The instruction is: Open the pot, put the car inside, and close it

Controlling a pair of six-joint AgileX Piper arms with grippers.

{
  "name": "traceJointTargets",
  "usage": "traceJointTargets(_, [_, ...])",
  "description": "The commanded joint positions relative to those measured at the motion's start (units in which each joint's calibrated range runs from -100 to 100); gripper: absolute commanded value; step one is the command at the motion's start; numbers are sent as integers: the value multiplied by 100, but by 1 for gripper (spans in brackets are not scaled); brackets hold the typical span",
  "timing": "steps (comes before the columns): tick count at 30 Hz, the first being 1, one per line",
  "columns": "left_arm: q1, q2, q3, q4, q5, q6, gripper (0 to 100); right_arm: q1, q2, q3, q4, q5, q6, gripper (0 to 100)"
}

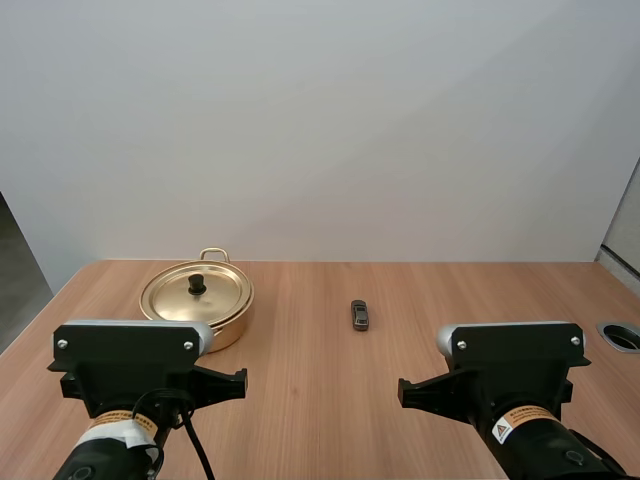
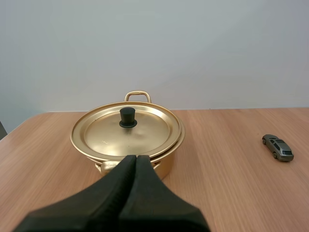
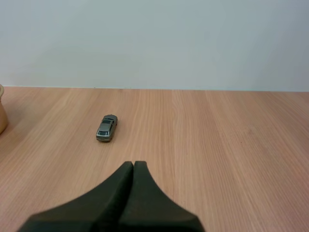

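A golden pot stands on the left half of the wooden table, its lid on and topped by a black knob. A small grey toy car lies on the table to the right of the pot, also seen as the car ahead of my right gripper and the car off to the pot's right. My left gripper is shut on nothing, its tips just in front of the pot's near handle. My right gripper is shut on nothing, a short way back from the car.
A round grommet hole sits in the table at its right edge. Both arm bases stand at the near edge. A plain white wall rises behind the table.
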Motion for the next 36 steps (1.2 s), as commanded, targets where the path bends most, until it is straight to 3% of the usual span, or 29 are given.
traceJointTargets(1, [2, 0, 0, 4, 5, 0, 0, 1, 0, 0, 5, 5, -1, 0])
traceJointTargets(7, [2, 0, 0, 4, 5, 0, 0, 1, 0, 0, 5, 5, -1, 0])
traceJointTargets(13, [2, 0, 0, 214, -795, 200, 0, 1, 0, 0, 181, -236, -1, 0])
traceJointTargets(16, [2, 0, 0, 635, -1977, 749, 0, 1, 0, 0, -711, -1173, -1, 0])
traceJointTargets(21, [2, 0, -23, 1270, -4474, 1671, 0, 1, 0, 0, -3251, -4214, -116, 0])
traceJointTargets(24, [2, 0, -504, 1183, -4637, 1770, 0, 1, 0, 0, -4215, -6197, -346, 0])
traceJointTargets(27, [2, 0, -1332, 716, -3267, 1760, 0, 1, 0, -20, -4070, -7085, -767, 0])
traceJointTargets(29, [2, 0, -1902, 354, -2028, 1749, 0, 1, 0, -560, -3185, -6147, -341, 0])
traceJointTargets(32, [2, 457, -2580, 304, -1236, 1521, 0, 1, 620, -1788, -1979, -3101, -33, 0])
traceJointTargets(36, [27, 1557, -3554, 304, 29, 697, 0, 1, 2475, -3438, -1296, -689, -65, 0])
